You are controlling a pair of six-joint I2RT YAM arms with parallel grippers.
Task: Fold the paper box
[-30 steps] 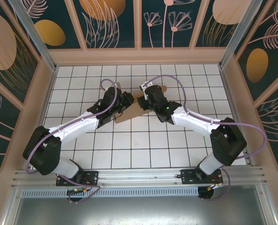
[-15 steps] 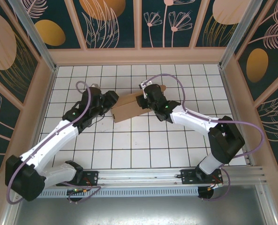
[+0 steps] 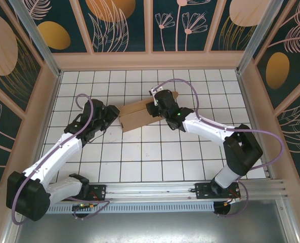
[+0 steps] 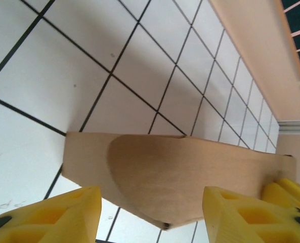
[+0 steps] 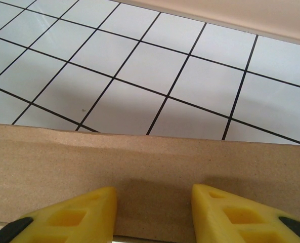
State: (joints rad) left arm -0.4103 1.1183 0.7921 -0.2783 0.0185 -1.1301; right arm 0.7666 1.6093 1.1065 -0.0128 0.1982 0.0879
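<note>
Mid-fold: box (image 3: 134, 115) lies upper centre on the tiles (image 3: 155, 152), my left claw (image 4: 150, 200) part-open just off its left end, right claw (image 5: 154, 197) part-open at its right end, grip unclear; next, left likely needs to re-grab that end.

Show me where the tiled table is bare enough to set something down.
Widest bare patch: table tiles nearer than the paper box, between left arm and right arm. A narrower strip runs between box and back wall. Crowded: mid-table, left gripper beside the box, right gripper over it.
</note>
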